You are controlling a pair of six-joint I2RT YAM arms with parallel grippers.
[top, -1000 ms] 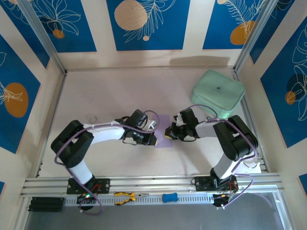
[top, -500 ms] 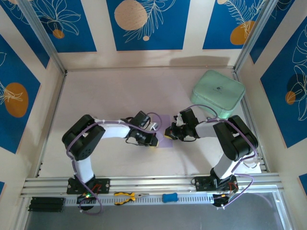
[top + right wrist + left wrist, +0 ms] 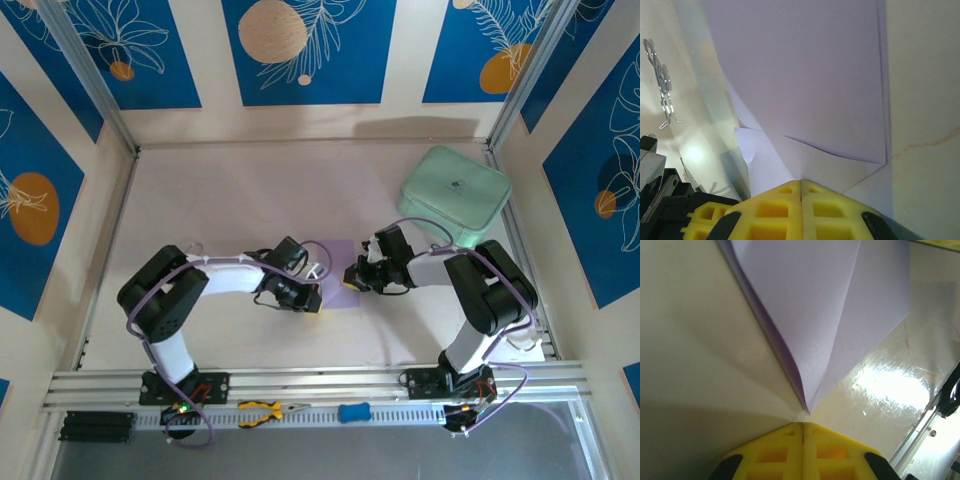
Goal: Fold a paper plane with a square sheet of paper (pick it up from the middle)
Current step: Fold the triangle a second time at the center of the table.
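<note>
Cream tabletop (image 3: 220, 190) holds a mint-green rounded case (image 3: 455, 195) at its far right corner. Mid-table lies the thin lavender square sheet of paper (image 3: 338, 262), partly folded to a point. The left gripper (image 3: 802, 431), yellow jaws pressed together, sits at that point. The right gripper (image 3: 801, 187), likewise closed, rests on the sheet, in from its right edge.

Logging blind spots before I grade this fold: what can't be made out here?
- Top external: folds in the lavender paper, too small and partly covered by the left gripper and right gripper.
- Left wrist: the paper's upper edges, cut off by the frame.
- Right wrist: whether the shut right gripper pinches the paper or only presses it; its tips hide the contact.
</note>
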